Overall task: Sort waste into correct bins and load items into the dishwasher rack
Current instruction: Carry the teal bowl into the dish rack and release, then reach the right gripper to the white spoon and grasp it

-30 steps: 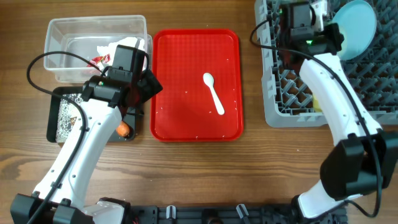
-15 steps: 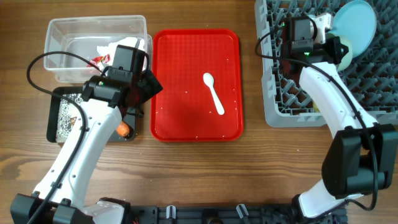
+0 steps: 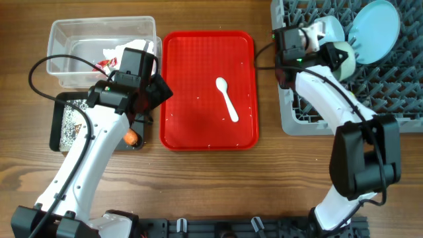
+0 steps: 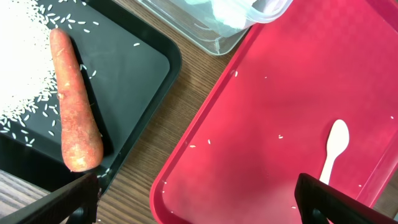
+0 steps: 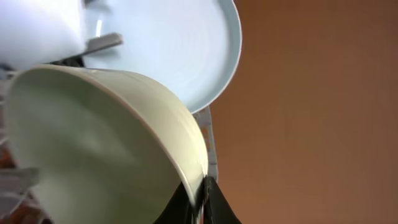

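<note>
The right gripper (image 5: 200,198) is pressed together on the rim of the mint green bowl (image 5: 99,143), pinching its edge between the two dark fingers. The bowl is tilted on its side over the near left part of the grey dishwasher rack (image 3: 310,112). Just behind it are the light blue bowl (image 3: 328,29) and the light blue plate (image 3: 375,30), which stands on edge among the pegs.

The left gripper (image 4: 199,202) is spread wide and holds nothing. It hovers over the gap between the black tray (image 4: 137,62) and the red serving tray (image 4: 280,93).

The right wrist view shows the pinch on the bowl's rim and how closely the plate sits behind it. From overhead the fingers are mostly hidden by the arm and bowl.

The left wrist view shows the orange carrot piece (image 4: 74,112) lying lengthwise in the black tray beside scattered white grains (image 4: 25,74). From overhead only the carrot's tip (image 3: 131,137) shows past the arm.

The overhead view shows most of the clear tub (image 3: 66,33), with the crumpled white napkin (image 3: 135,49) and the red-and-white wrapper (image 3: 106,64) inside.

The white plastic spoon (image 3: 227,99) lies alone on the red tray, bowl end toward the far side. It is well apart from both grippers.
</note>
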Robot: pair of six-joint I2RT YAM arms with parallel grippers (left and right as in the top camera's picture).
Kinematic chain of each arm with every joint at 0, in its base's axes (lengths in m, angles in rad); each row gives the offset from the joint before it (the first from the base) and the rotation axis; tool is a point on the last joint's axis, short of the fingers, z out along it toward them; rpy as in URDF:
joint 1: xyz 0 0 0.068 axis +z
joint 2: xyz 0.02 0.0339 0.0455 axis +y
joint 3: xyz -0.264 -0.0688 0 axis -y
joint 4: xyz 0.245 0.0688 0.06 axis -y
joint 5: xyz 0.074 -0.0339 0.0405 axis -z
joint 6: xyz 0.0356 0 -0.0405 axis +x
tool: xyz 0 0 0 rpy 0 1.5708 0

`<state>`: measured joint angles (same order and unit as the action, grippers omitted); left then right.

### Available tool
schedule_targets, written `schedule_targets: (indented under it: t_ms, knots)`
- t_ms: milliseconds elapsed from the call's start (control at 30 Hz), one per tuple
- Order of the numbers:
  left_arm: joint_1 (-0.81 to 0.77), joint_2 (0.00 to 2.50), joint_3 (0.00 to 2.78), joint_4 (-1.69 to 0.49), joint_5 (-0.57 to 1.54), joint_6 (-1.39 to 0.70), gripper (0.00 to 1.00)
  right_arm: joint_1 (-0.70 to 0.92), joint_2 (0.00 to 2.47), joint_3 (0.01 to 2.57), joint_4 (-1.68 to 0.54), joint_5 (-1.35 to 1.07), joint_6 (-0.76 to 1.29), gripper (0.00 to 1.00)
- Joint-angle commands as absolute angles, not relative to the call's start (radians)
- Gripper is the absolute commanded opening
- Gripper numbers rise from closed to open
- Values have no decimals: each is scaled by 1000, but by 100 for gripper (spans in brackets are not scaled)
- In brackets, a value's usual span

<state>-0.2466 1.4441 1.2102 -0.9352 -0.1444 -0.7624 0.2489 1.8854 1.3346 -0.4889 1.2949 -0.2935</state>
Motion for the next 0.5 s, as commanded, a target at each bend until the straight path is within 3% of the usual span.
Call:
schedule_targets:
  t_ms: [0, 33, 67, 133, 367, 467]
  knots:
    - [-245, 1452, 1210, -933, -158, -767, 100, 332, 1912, 1332, -489, 1257, -348, 57]
    - [-245, 1452, 1210, -933, -158, -767, 100, 353, 1912, 1332, -486, 1257, -348, 77]
    - [-245, 1452, 1210, -933, -158, -767, 100, 368, 1912, 1332, -482, 1257, -348, 90]
    - [-245, 1452, 1210, -933, -158, -767, 100, 376, 1912, 1332, -479, 1257, -348, 99]
    - [-245, 1452, 1210, -933, -158, -767, 100, 382, 1850, 1337, -245, 1256, -348, 100]
    - [-245, 1452, 1210, -933, -158, -767, 100, 474, 1764, 1337, -271, 1005, -311, 100]
